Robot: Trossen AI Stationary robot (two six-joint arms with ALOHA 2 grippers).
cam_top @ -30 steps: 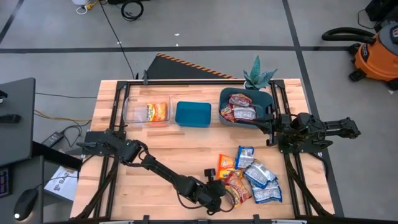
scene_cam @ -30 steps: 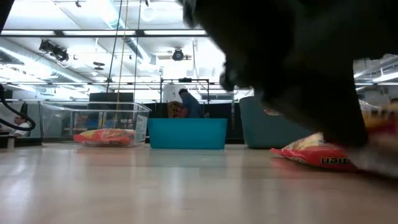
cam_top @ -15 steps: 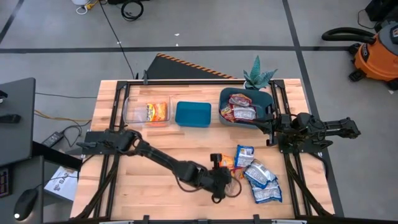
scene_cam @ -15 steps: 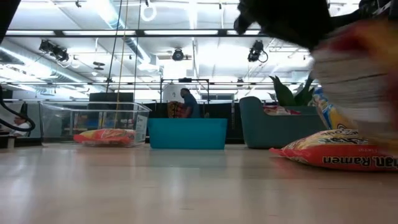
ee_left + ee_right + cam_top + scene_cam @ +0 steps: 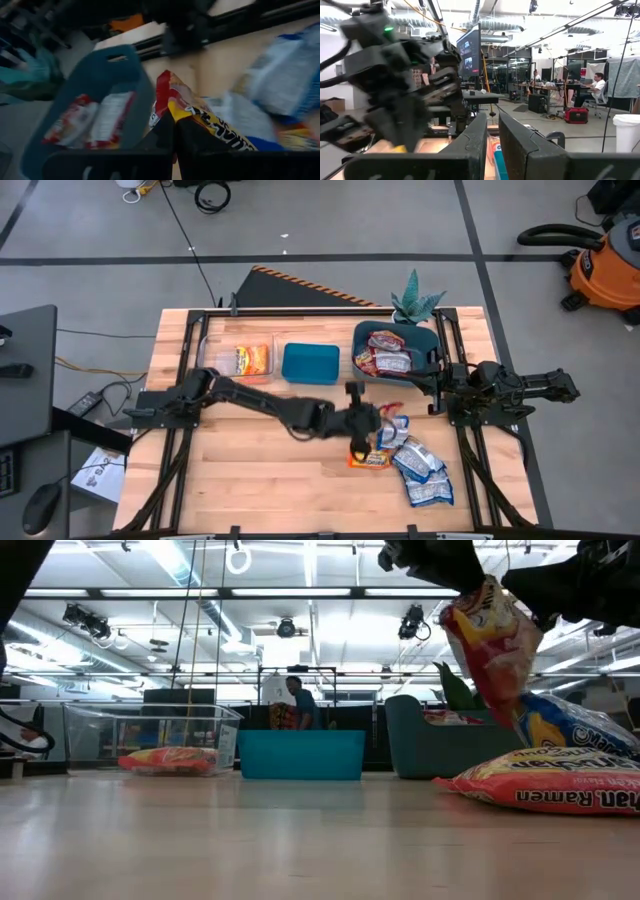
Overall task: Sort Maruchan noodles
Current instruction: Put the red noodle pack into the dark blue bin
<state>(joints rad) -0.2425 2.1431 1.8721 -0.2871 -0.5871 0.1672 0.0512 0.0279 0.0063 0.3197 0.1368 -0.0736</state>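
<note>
Just right of centre in the high view, a red-and-yellow noodle packet (image 5: 383, 418) hangs off the tabletop (image 5: 250, 470), pinched by its top edge in the jaws of the left gripper (image 5: 366, 420); in the low view the same packet (image 5: 490, 640) dangles in the upper right of the frame. Below and to its right lies the loose pile of packets (image 5: 415, 465), orange and blue-white, flat on the wood. Along the upper edge of the tabletop stand three bins: a clear bin (image 5: 207, 358) with an orange packet, a blue bin (image 5: 310, 363), and a teal bin (image 5: 362, 335) holding red-silver packets. The right gripper (image 5: 440, 385) waits at the right edge, jaws nearly pressed together.
</note>
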